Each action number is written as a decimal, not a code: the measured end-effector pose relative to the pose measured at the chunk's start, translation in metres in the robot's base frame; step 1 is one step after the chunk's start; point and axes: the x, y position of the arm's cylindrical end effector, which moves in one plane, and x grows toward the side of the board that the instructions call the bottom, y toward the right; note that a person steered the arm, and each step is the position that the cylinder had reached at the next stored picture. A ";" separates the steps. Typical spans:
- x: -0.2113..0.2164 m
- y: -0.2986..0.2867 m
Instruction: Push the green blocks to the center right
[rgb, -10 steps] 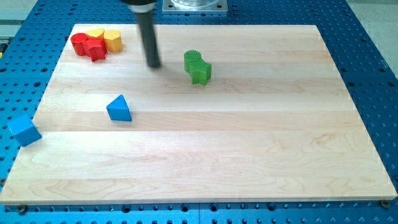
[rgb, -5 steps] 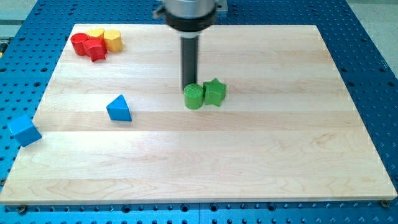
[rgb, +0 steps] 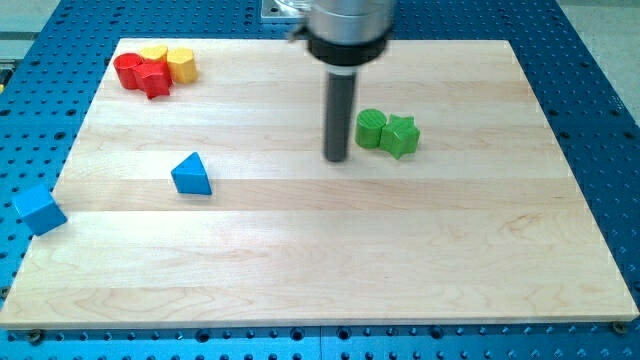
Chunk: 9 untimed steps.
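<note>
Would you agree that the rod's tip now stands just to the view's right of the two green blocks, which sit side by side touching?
Not quite: in the camera view my tip stands just to the view's left of the green cylinder and green star. They do sit side by side, touching.

The wooden board (rgb: 400, 260) carries green blocks (rgb: 387, 133) right of centre, a blue triangle (rgb: 191, 175) left, and red and yellow blocks (rgb: 154, 68) far left.

Straight dark rod, my tip (rgb: 336, 158) blunt, black collar, grey metal housing above
</note>
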 end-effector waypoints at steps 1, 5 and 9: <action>-0.039 0.025; 0.010 0.043; 0.128 -0.038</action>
